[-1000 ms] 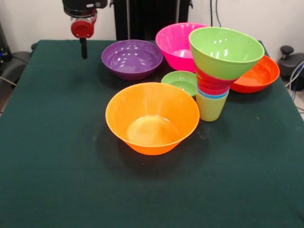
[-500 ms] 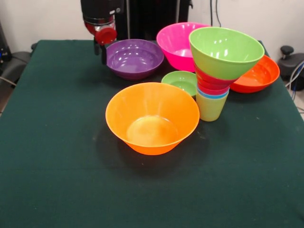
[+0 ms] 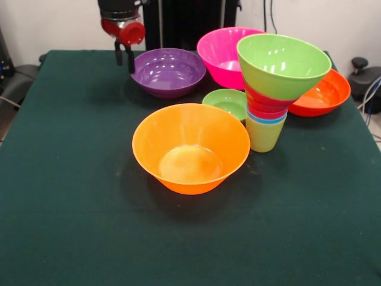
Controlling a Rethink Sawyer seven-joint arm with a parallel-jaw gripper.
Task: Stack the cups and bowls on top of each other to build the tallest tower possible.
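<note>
The tower [image 3: 268, 113] stands right of centre: a yellow-green cup [image 3: 263, 136] lowest, a blue cup rim [image 3: 266, 120] and red pieces [image 3: 265, 106] nested above it, and a lime green bowl [image 3: 283, 64] on top. My gripper [image 3: 124, 58] hangs at the top left, open and empty, its fingers just left of the purple bowl's [image 3: 169, 72] left rim. A big orange bowl [image 3: 190, 146] sits at the centre. A small green bowl [image 3: 227, 102] lies between it and the tower. A pink bowl [image 3: 221, 52] stands behind.
A red-orange bowl [image 3: 323, 94] lies behind the tower at the right. The dark green table [image 3: 71, 179] spreads to the left and front. Black equipment stands off both far corners of the table.
My gripper moved right from the far left corner to the purple bowl's left rim, then rose slightly. The purple bowl shifted a little to the right.
</note>
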